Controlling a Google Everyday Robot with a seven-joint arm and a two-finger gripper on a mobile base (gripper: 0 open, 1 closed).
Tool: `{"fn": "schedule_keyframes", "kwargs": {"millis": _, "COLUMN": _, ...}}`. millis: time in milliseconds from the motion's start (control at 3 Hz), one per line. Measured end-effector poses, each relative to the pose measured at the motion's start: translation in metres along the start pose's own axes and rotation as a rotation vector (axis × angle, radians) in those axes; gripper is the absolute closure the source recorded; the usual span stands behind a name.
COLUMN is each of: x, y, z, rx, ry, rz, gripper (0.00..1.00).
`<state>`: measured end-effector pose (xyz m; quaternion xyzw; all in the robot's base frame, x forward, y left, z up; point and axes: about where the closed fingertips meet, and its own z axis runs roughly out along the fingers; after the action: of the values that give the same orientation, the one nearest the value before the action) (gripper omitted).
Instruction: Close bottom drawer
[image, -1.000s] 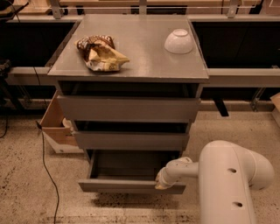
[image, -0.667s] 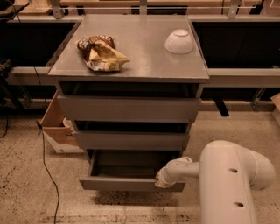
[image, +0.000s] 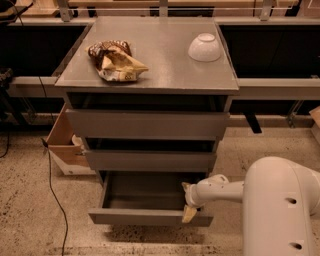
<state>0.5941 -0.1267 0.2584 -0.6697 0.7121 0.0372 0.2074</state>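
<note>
The grey cabinet's bottom drawer (image: 150, 216) stands pulled out and shows an empty inside. My gripper (image: 188, 201) is at the right end of the drawer's front panel, on the end of my white arm (image: 220, 190) that reaches in from the right. Its tan fingers (image: 189, 213) are spread wide open at the front panel. The two drawers above are less far out.
On the cabinet top (image: 165, 60) lie a crumpled snack bag (image: 115, 61) and an upturned white bowl (image: 204, 47). A cardboard box (image: 67, 145) sits on the floor left of the cabinet. A black cable (image: 52, 195) runs over the speckled floor at left.
The bottom drawer's front panel has moved slightly outward from the cabinet, with my gripper following it.
</note>
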Motion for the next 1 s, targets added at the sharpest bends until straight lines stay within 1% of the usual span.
{"fn": "schedule_keyframes", "kwargs": {"millis": 333, "x": 0.005, "y": 0.014, "z": -0.004, "rx": -0.012, "ry": 0.008, "rz": -0.006, "gripper": 0.23}}
{"fn": "schedule_keyframes", "kwargs": {"millis": 1000, "x": 0.02, "y": 0.06, "z": 0.017, "rx": -0.093, "ry": 0.029, "rz": 0.011, "gripper": 0.68}}
